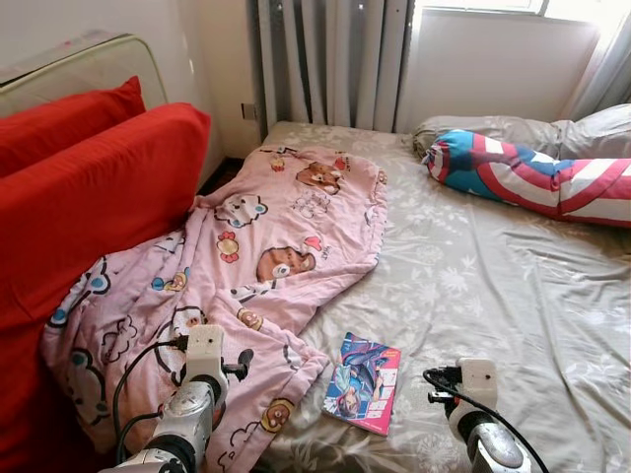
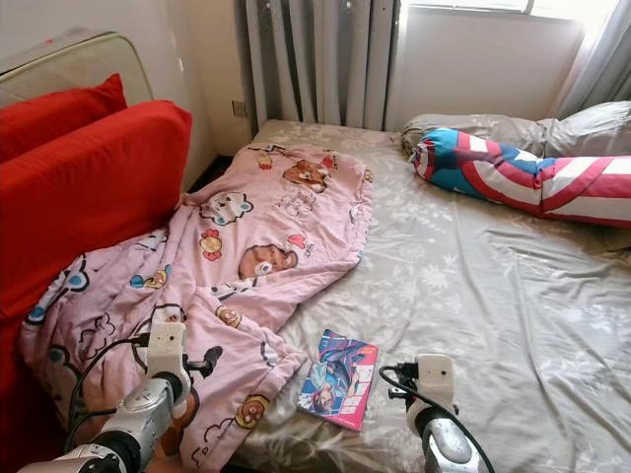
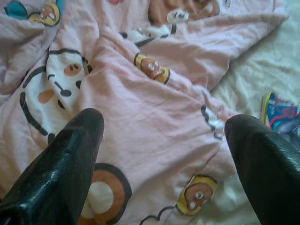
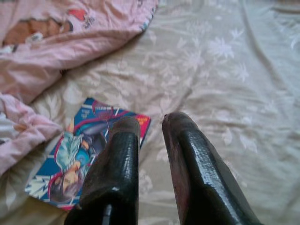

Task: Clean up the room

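Note:
A pink cartoon-print blanket (image 1: 266,246) lies rumpled across the left half of the bed (image 1: 493,296). It runs down to the near edge. A colourful comic book (image 1: 363,382) lies flat on the grey floral sheet beside the blanket's lower corner. My left gripper (image 3: 164,126) hovers open well above the blanket's near part, fingers wide apart with nothing between them. My right gripper (image 4: 150,124) is shut and empty, held low over the sheet just right of the comic book (image 4: 84,154).
Red cushions (image 1: 89,187) are stacked along the bed's left side, against the blanket. A red, white and blue striped bolster (image 1: 532,177) and grey pillows (image 1: 582,128) lie at the far right. Curtains (image 1: 330,59) hang behind the bed.

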`<state>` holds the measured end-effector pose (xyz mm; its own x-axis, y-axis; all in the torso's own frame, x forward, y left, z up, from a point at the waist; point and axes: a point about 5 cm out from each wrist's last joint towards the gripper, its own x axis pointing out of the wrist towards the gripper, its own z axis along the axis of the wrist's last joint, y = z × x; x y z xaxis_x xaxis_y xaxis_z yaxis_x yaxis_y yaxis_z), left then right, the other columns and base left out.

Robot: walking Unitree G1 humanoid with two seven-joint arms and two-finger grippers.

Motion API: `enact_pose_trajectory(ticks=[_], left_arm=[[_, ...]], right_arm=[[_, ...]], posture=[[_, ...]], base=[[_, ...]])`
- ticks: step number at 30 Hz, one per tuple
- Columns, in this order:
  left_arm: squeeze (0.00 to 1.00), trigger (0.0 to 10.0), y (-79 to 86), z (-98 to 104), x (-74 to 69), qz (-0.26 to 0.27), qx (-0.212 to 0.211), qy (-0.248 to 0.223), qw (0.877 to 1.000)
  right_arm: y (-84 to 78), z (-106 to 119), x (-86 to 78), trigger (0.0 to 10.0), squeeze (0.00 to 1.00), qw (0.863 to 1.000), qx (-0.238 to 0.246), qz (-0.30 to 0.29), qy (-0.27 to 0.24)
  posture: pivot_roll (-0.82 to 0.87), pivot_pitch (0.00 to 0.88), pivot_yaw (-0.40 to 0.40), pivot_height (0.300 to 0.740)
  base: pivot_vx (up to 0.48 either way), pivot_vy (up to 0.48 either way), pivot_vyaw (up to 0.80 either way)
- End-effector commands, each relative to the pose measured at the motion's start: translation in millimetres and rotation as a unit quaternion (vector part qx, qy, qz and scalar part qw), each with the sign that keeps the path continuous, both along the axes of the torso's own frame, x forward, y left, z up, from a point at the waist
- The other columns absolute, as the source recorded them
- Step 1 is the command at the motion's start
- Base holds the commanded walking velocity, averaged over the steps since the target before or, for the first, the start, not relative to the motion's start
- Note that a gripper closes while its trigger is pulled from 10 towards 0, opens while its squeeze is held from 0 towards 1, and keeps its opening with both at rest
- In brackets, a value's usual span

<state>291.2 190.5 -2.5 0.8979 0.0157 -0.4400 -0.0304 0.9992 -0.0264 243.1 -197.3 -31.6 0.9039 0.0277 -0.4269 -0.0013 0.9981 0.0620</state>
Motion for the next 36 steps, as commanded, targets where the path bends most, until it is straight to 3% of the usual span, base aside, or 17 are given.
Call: enact_pose_trajectory(ticks=[1, 8, 9, 10, 11, 21, 22, 23, 24, 26, 32, 36], left_arm=[[0.00, 10.0, 0.4, -1, -1.9, 0.004, -0.008, -0.004, 1.000], [0.00, 10.0, 0.0, 0, -1.8, -0.007, -0.004, -0.017, 1.000], [0.00, 10.0, -0.2, 1, -1.8, -0.008, -0.004, -0.018, 1.000], [0.00, 10.0, -0.6, 1, -1.9, -0.011, -0.004, -0.021, 1.000], [0.00, 10.0, -0.9, 1, -1.9, -0.013, -0.003, -0.023, 1.000], [0.00, 10.0, -1.4, 2, -2.2, -0.021, -0.006, -0.035, 0.999], [0.00, 10.0, -0.6, 8, 2.3, -0.023, 0.001, -0.053, 0.998], [0.00, 10.0, 3.8, 49, 27.8, -0.040, 0.019, -0.166, 0.985], [0.00, 10.0, 3.8, 49, 27.8, -0.040, 0.019, -0.166, 0.985], [0.00, 10.0, 4.3, 69, 37.9, -0.048, 0.030, -0.214, 0.975], [0.00, 10.0, -0.2, 78, 42.5, -0.041, 0.010, -0.239, 0.970], [0.00, 10.0, 1.0, 89, 48.2, -0.040, 0.007, -0.261, 0.965]], right_arm=[[-0.9, 2, 0.9, 10.0, 0.00, 1.000, -0.002, -0.010, -0.013], [-2.8, 2, -1.3, 10.0, 0.00, 0.999, -0.011, -0.029, -0.022], [0.6, 14, 11.4, 10.0, 0.00, 0.998, -0.013, -0.025, -0.057], [16.8, 70, 61.4, 10.0, 0.00, 0.981, -0.026, -0.001, -0.191], [21.4, 87, 72.3, 10.0, 0.00, 0.973, -0.032, 0.006, -0.227], [10.9, 103, 79.9, 10.0, 0.00, 0.963, -0.041, -0.014, -0.266], [9.6, 104, 80.2, 10.0, 0.00, 0.963, -0.040, -0.017, -0.267], [9.2, 105, 79.8, 10.0, 0.00, 0.962, -0.039, -0.021, -0.268], [9.2, 105, 79.8, 10.0, 0.00, 0.962, -0.039, -0.021, -0.268], [9.2, 104, 78.5, 10.0, 0.00, 0.963, -0.038, -0.024, -0.266], [6.1, 93, 70.6, 10.0, 0.00, 0.967, -0.042, -0.031, -0.248], [3.1, 107, 78.5, 10.0, 0.00, 0.960, -0.047, -0.035, -0.274]], posture=[[-0.04, 0.000, -0.021, 0.740], [-0.04, 0.000, -0.019, 0.740], [-0.04, 0.000, -0.019, 0.740], [-0.04, 0.000, -0.023, 0.740], [-0.04, 0.000, -0.024, 0.740], [-0.05, 0.000, -0.022, 0.740], [-0.04, 0.000, -0.022, 0.740], [-0.05, 0.000, -0.020, 0.740], [-0.05, 0.000, -0.020, 0.740], [-0.05, 0.000, -0.020, 0.740], [-0.05, 0.000, -0.021, 0.740], [-0.05, 0.000, -0.019, 0.740]], base=[[0.000, 0.000, 0.00], [0.000, 0.000, 0.00], [0.000, 0.000, 0.00], [0.000, 0.000, 0.00], [0.000, 0.000, 0.00], [0.000, 0.000, 0.00], [0.000, 0.000, 0.00], [0.000, 0.000, 0.00], [0.000, 0.000, 0.00], [0.000, 0.000, 0.00], [0.000, 0.000, 0.00], [0.000, 0.000, 0.00]])
